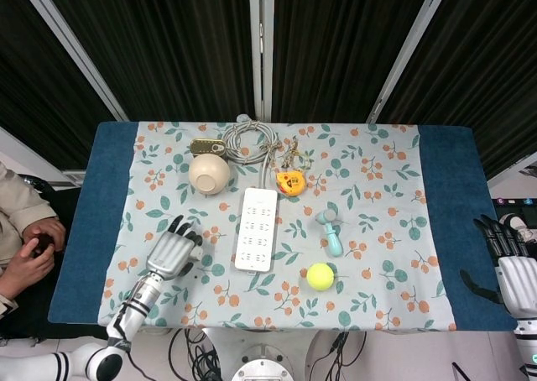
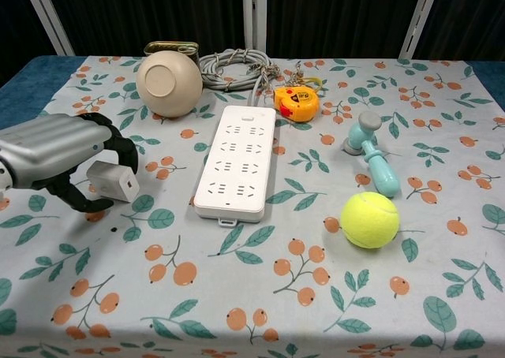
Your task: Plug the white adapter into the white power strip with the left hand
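The white adapter [image 2: 115, 181] lies on the flowered cloth, left of the white power strip [image 2: 237, 161] [image 1: 256, 228]. My left hand [image 2: 59, 153] [image 1: 170, 253] hangs over it, black fingers curled round its far side and the thumb by its near left corner. Whether they press on it I cannot make out. In the head view the hand hides nearly all of the adapter. The strip's sockets face up and nothing is plugged in. My right hand [image 1: 508, 268] rests off the table's right edge, fingers apart and empty.
Behind the strip are a beige bowl [image 2: 168, 83], a coiled grey cable [image 2: 237, 65] and a yellow tape measure [image 2: 297, 102]. To its right lie a teal toy hammer [image 2: 371, 153] and a tennis ball [image 2: 369, 219]. A person [image 1: 25, 230] sits at the left.
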Tool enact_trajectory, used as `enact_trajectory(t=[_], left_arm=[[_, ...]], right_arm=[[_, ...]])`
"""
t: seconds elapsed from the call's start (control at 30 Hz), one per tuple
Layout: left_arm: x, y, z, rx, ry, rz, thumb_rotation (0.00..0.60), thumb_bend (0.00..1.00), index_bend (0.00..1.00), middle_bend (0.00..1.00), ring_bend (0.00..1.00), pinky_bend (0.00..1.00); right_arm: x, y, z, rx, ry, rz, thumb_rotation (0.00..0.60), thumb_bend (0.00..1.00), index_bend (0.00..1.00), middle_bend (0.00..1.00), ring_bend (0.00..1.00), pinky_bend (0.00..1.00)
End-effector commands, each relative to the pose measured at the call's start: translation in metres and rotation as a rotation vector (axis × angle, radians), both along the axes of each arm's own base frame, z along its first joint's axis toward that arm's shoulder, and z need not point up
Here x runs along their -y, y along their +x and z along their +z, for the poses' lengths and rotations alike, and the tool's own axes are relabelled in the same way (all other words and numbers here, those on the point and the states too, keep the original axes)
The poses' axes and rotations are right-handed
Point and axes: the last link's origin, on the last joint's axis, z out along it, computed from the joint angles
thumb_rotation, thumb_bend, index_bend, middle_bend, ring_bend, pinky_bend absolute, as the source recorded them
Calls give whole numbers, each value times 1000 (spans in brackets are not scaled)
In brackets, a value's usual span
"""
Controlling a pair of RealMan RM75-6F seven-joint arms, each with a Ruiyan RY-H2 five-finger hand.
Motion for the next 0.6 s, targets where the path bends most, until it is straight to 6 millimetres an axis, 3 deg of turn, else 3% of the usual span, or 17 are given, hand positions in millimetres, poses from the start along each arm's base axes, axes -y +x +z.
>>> enact_trajectory(t=[0.03, 0.4, 0.6], left_arm=[[1, 8, -3, -19, 7, 4, 600, 259, 385, 374, 173, 86], [-1, 18, -11, -35, 8, -2, 600, 306, 424, 407, 201, 96], [-6, 16, -11, 37, 12, 35, 600, 407, 500, 498, 279, 127]], right_arm=[[0, 0, 0, 0, 2, 1, 600, 212, 0, 0, 0, 0], [0, 0, 0, 1, 2, -5, 600, 211, 0, 0, 0, 0], [-1, -1, 1, 2, -3, -9, 600, 211, 0, 0, 0, 0]])
